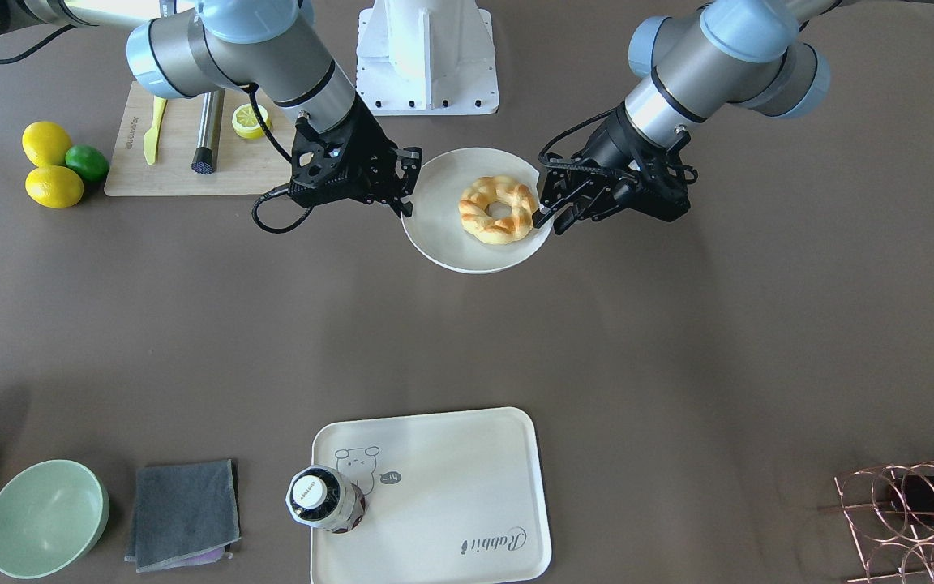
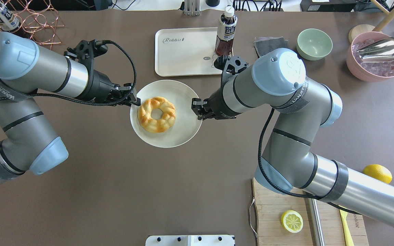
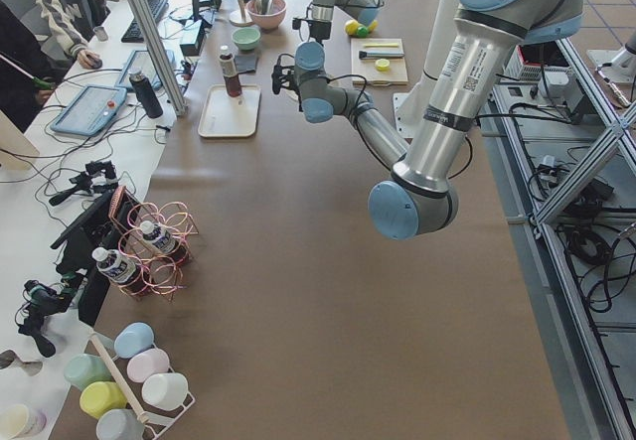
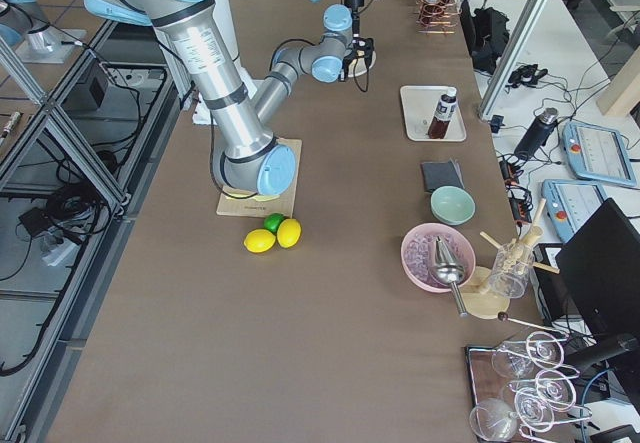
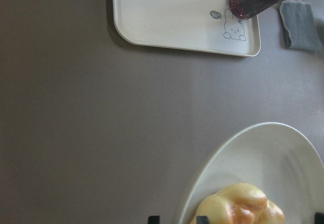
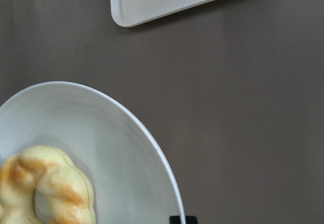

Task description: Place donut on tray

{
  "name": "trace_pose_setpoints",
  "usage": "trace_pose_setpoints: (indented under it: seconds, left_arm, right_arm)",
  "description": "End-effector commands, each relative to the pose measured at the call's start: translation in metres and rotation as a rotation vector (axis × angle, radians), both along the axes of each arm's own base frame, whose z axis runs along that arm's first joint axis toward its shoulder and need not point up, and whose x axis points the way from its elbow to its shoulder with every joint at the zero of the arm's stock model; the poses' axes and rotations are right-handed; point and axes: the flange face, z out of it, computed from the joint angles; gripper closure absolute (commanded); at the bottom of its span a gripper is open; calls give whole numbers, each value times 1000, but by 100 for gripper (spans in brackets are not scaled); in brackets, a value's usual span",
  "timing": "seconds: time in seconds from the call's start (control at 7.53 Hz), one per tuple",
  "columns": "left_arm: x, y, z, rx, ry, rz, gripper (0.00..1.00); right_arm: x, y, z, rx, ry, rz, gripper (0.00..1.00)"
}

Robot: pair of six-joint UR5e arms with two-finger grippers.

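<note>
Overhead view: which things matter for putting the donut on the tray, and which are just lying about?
Job: donut, plate under it, tray, left claw, right claw.
Lying about: bottle on the tray, grey cloth, green bowl, cutting board, lemon, wire rack.

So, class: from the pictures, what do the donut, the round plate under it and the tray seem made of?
Donut: looks baked dough, matte golden twists with browned patches; could be a replica.
Plate: likely ceramic or melamine, off-white, soft sheen.
Tray: probably plastic, smooth cream surface with printed drawing.
</note>
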Motion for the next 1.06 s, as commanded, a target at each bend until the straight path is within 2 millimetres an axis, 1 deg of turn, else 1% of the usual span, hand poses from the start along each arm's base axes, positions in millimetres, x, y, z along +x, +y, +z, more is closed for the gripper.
trace_pose_setpoints:
  seconds: [0.0, 0.27, 0.4, 0.53, 0.66, 0.8, 0.93]
  left_arm:
    - [0, 0, 0, -1, -1, 0, 100]
    - [12, 6, 3, -27, -14, 16, 100]
    - [12, 6, 4, -47, -14, 16, 100]
    - [13, 5, 5, -56, -16, 19, 100]
    - [14, 5, 5, -60, -16, 22, 100]
    - [15, 5, 6, -76, -16, 18, 100]
    - [15, 5, 7, -79, -17, 18, 100]
  right_arm:
    - [2, 0, -1, 2, -4, 1, 100]
    - [0, -2, 1, -2, 2, 1, 100]
    - [0, -1, 1, -2, 1, -2, 100]
    - [1, -4, -1, -3, 0, 1, 4]
    - [7, -7, -5, -13, -9, 8, 0]
    - [24, -21, -5, -41, -17, -9, 0]
    - [47, -36, -6, -91, -27, -40, 0]
